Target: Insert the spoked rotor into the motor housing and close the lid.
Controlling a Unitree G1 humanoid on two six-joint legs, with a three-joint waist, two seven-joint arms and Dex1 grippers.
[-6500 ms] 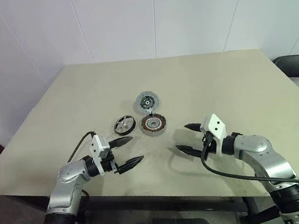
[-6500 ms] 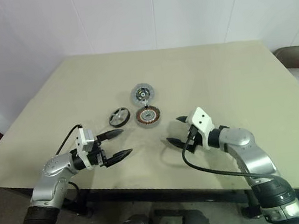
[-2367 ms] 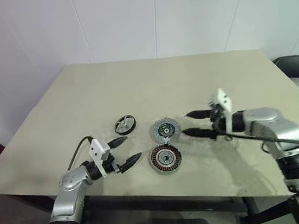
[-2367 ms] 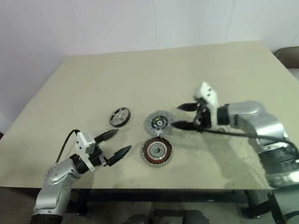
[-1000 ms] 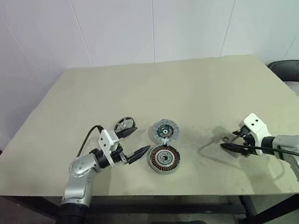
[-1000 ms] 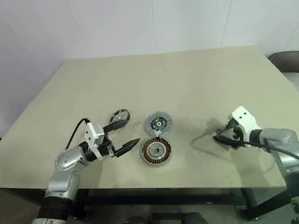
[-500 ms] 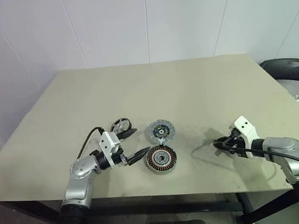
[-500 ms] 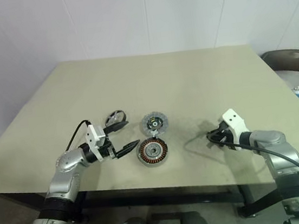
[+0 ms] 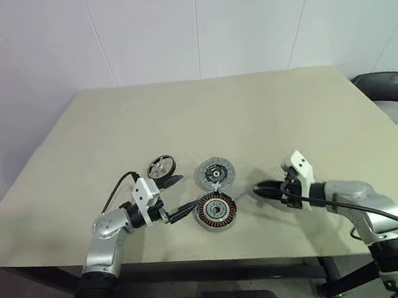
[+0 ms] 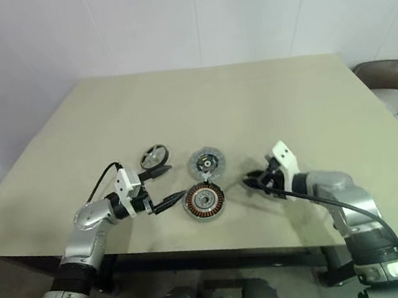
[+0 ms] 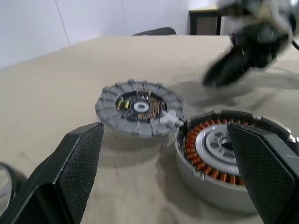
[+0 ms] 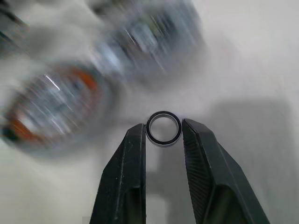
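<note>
the motor housing (image 9: 216, 211) sits on the tabletop (image 9: 253, 113) close to the near edge, about midway along it, open side up with its ring of copper windings showing. just beyond it, almost touching its far rim, the lid (image 9: 216, 172) lies flat with its dark centre and green spot facing up. the spoked rotor (image 9: 160, 167) lies flat a little toward the left edge from the lid and slightly farther back, apart from both.

the left pincer (image 9: 178, 195) is wide open and level just left of the housing. its nearer fingertip is close beside the housing wall, while the farther one reaches just past the rotor along its near side; nothing is between the fingers. in the left wrist view the two black fingers (image 11: 74, 163) frame the lid and the housing, with the housing just beside the nearer finger.

the right pincer (image 12: 163, 127) reaches in from the right, angled a little downward, with its tips to the right of the housing and apart from it. its fingers are drawn in on a small dark ring (image 12: 163, 128) with a shiny inner band, pinched at the very tips. in the head views that pincer hangs above the tabletop, its shadow falling just under it.

a dark round chair seat (image 9: 395, 86) shows past the right edge of the tabletop.
</note>
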